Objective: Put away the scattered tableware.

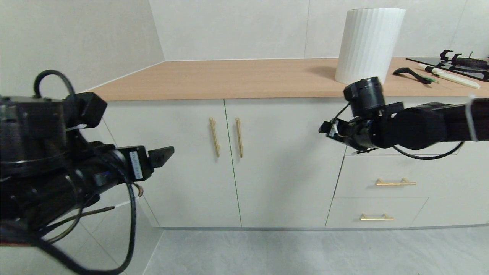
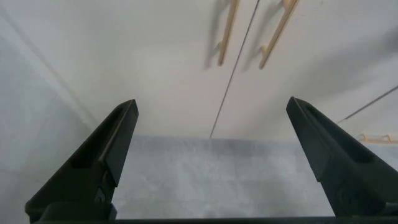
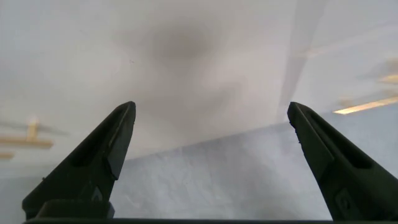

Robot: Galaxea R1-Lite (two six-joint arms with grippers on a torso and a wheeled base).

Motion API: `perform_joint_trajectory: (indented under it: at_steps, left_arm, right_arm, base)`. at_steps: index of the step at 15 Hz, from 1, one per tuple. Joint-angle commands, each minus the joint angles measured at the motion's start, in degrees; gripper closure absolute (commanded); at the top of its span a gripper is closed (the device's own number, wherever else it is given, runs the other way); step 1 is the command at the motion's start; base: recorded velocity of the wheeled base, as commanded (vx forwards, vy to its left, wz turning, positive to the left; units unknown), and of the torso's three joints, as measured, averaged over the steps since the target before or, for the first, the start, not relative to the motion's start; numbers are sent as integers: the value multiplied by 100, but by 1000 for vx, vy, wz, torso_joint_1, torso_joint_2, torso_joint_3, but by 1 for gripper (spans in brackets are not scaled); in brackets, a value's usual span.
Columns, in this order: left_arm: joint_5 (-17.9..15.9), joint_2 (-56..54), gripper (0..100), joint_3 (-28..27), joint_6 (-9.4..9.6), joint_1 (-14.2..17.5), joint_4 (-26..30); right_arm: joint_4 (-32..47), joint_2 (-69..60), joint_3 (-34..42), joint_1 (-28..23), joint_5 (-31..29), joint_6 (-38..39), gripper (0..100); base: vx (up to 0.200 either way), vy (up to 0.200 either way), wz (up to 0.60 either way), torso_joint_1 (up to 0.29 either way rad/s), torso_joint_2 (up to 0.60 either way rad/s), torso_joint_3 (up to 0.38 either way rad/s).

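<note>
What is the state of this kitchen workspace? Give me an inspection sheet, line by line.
Surface: light wooden countertop along the wall.
Job's things: black-handled utensil and long cream-coloured utensil lying at the countertop's right end, beside a black metal grate.
Clutter: tall white ribbed cylinder standing on the countertop.
Grippers: left gripper open, empty; right gripper open, empty.
Cables: black cables loop around the left arm; one cable hangs under the right arm.
Surroundings: cream cabinet doors with brass bar handles, three drawers, grey tiled floor.
</note>
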Motion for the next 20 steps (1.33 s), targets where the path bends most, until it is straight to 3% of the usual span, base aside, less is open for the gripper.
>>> perform_joint_trajectory:
  at_steps: [1, 3, 4, 7, 8, 10, 12, 13, 16, 19, 20]
  left_arm:
    - [162, -1746, 0, 1241, 101, -1, 18]
    - [215, -3012, 0, 2129, 304, 16, 36]
    - [206, -3627, 0, 2489, 488, 183, 115]
    - [171, -4884, 0, 3008, 778, 640, 590]
    - [118, -5560, 0, 3131, 866, 921, 959]
    - [-93, -6483, 0, 3157, 875, 1185, 1636]
    - [-260, -7011, 0, 3166, 884, 1387, 2005]
    - [-286, -7178, 0, 3201, 884, 1484, 2049]
    - [206, -7178, 0, 3280, 822, 1607, 2040]
    - [478, -7195, 0, 3429, 752, 2073, 2031]
    - [461, -7397, 0, 3535, 787, 2363, 2040]
  right_arm:
    - [-115, -2417, 2076, -17, -276, -44, 0]
    - [-317, -3814, 3253, -131, -293, -176, 0]
    - [-335, -4605, 3737, -175, -302, -334, 0]
    - [-308, -6539, 4563, -184, -311, -756, 0]
    - [-291, -7444, 4932, -333, -319, -1204, 0]
    - [-308, -8367, 5574, -1405, -232, -1846, 0]
    - [-308, -9140, 5996, -1739, 67, -2153, 0]
    - [-299, -9404, 6136, -1836, 269, -2162, 0]
    - [-185, -10019, 6479, -1933, 551, -2144, 0]
    - [-9, -10257, 6602, -1942, 700, -2013, 0]
    - [-9, -10424, 6743, -1968, 700, -2013, 0]
  base:
    - [0, 0, 0, 0, 0, 0]
    - [0, 0, 0, 0, 0, 0]
    - [0, 0, 0, 0, 0, 0]
    - [0, 0, 0, 0, 0, 0]
    - [0, 0, 0, 0, 0, 0]
    - [0, 0, 0, 0, 0, 0]
    - [0, 0, 0, 0, 0, 0]
    - [0, 0, 0, 0, 0, 0]
    - [0, 0, 0, 0, 0, 0]
    - [0, 0, 0, 0, 0, 0]
    - [0, 0, 0, 0, 0, 0]
